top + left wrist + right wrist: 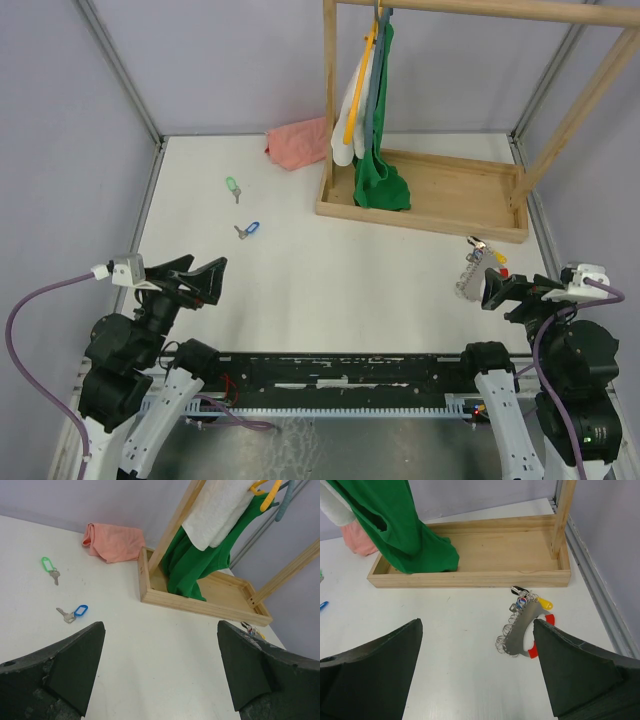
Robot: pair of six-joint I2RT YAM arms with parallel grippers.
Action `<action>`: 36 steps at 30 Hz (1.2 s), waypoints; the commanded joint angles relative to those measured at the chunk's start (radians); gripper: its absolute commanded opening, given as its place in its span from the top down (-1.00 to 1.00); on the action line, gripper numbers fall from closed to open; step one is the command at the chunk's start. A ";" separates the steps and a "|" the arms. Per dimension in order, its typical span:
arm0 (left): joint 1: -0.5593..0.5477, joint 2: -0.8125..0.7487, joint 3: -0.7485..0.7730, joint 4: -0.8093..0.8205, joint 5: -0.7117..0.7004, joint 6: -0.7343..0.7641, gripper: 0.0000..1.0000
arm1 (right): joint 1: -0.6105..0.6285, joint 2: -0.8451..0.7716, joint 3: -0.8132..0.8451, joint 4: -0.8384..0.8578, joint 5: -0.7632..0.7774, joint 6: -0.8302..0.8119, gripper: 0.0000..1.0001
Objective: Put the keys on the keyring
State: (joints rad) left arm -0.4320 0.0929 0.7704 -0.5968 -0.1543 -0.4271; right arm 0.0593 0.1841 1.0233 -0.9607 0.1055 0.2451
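Note:
The green-headed key (232,187) and the blue-headed key (247,230) lie apart on the white table at the left; both show in the left wrist view, green (48,566), blue (76,613). The keyring (474,266), a grey metal strip with several small rings, a red strap loop and a yellow tag, lies at the right by the wooden tray; it shows in the right wrist view (522,628). My left gripper (203,280) is open and empty, near the table's front left. My right gripper (492,290) is open and empty, just short of the keyring.
A wooden rack with a tray base (450,215) stands at the back right, with green (380,180) and white garments on hangers. A pink cloth (298,143) lies at the back by the tray. The cage frame edges the table.

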 commanded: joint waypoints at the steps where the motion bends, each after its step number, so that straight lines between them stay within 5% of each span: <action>1: 0.004 -0.007 0.001 0.032 -0.004 0.031 -0.99 | 0.005 0.023 0.025 0.005 0.012 -0.010 -1.00; 19: 0.004 0.074 -0.015 0.100 0.091 0.096 -0.99 | 0.006 0.357 -0.027 0.020 -0.205 0.156 -1.00; 36: 0.002 0.064 -0.078 0.115 0.082 0.197 -0.99 | -0.033 0.821 -0.256 0.294 0.169 0.226 -0.93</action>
State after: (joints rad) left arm -0.4320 0.1707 0.6964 -0.5346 -0.0635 -0.2996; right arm 0.0578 0.9485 0.7784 -0.7788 0.1635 0.4568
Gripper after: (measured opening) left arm 0.994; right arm 0.972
